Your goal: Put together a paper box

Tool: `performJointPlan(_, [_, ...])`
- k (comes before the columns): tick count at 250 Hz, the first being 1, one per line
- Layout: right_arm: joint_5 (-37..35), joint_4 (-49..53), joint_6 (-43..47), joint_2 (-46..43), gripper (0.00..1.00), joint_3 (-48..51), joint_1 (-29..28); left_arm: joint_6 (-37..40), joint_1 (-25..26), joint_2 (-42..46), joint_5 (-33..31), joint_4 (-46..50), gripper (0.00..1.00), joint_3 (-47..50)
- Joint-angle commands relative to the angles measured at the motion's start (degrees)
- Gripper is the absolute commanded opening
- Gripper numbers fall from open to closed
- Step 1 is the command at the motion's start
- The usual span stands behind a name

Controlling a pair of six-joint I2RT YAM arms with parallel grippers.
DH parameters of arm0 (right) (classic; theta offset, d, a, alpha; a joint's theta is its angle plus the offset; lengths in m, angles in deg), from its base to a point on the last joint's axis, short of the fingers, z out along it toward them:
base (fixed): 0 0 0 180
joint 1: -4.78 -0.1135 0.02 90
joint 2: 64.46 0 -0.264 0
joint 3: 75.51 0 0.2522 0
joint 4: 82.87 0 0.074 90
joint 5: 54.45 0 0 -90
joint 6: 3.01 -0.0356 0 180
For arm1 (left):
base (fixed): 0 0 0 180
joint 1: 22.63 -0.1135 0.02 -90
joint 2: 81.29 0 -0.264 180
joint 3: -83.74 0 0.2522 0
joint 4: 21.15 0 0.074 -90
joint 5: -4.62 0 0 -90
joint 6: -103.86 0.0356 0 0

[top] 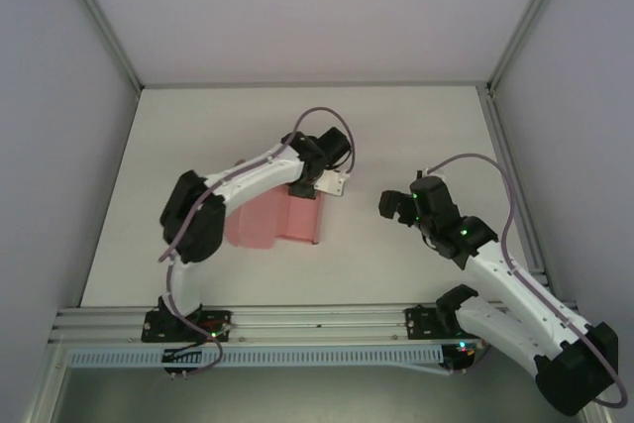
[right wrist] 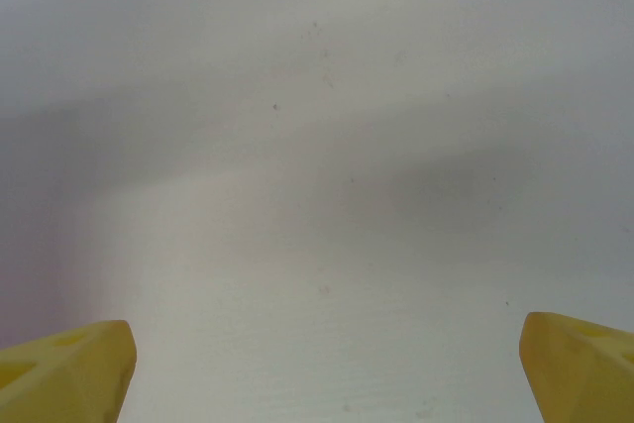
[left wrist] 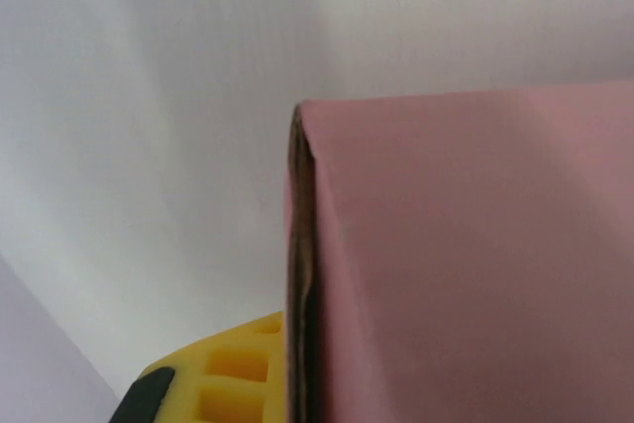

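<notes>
Reaching across the paper box (top: 269,217), the left arm (top: 243,180) sets its left gripper (top: 317,183) right at the box's far right corner. The box is pink card lying on the white table (top: 198,136), its right-hand part a deeper pink and seemingly raised like a wall. On the left wrist camera the box (left wrist: 466,264) looms large: a smooth pink panel with a folded, doubled edge running down its left side. One yellow finger (left wrist: 233,369) sits just left of that edge, low in the shot. With just that one finger to go on, I cannot tell whether this claw is clamped on the card or merely beside it. Over to the right of the box, well apart from it, the right gripper (top: 394,207) hovers with its black head turned toward the box. Its wrist camera shows both yellow fingertips (right wrist: 69,369) spread wide at the bottom corners, with bare table (right wrist: 317,195) between them — released, holding nothing.
</notes>
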Motion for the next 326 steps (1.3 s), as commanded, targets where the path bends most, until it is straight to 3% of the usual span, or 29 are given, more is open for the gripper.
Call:
performJointPlan(1, [0.57,1.46,-1.04,-1.65,1.0,0.78,0.45,-1.86,0.05,-6.46,-2.79,4.66,0.03,-6.9])
performJointPlan(35, [0.39,1.28,-0.69,-3.72,1.0,2.27,0.64,-2.79,0.6,-12.55,-3.34,4.7,0.12,-9.65])
performJointPlan(88, [0.52,1.18,-0.19,-6.59,1.0,4.3,0.85,-4.88,0.68,-14.85,-2.88,5.36,0.44,-14.12])
performJointPlan(146, [3.02,-0.2,0.8,-7.44,1.0,3.92,0.88,-5.32,0.84,-9.76,1.76,5.37,0.76,-14.17])
performJointPlan(152, [3.23,-0.25,0.96,-7.42,1.0,3.74,0.92,-5.39,0.89,-8.97,2.27,5.19,0.8,-14.06])
performJointPlan(163, [3.81,-0.65,1.6,-7.32,1.0,3.34,0.88,-5.36,1.05,-7.35,3.22,4.63,0.99,-13.64])
performJointPlan(210, [11.67,-7.95,8.83,-3.47,1.0,1.11,0.86,-8.44,1.0,2.67,6.34,-3.89,1.0,-7.98])
performJointPlan(233, [17.26,-12.5,13.45,1.51,1.0,-0.65,0.81,-16.53,0.52,10.68,6.43,-13.91,1.0,-2.05])
performJointPlan(260, [22.58,-15.44,19.04,10.24,1.0,-4.74,0.53,-34.93,-2.23,21.76,3.93,-25.8,1.0,7.83])
performJointPlan(298, [23.17,-12.76,29.96,25.13,1.0,-13.98,-2.72,-64.36,-11.56,39.99,2.61,-38.05,1.0,28.62])
performJointPlan(326, [21.5,-8.52,37.57,35.82,1.0,-22.21,-6.48,-76.82,-18.51,50.14,3.34,-38.08,1.0,39.35])
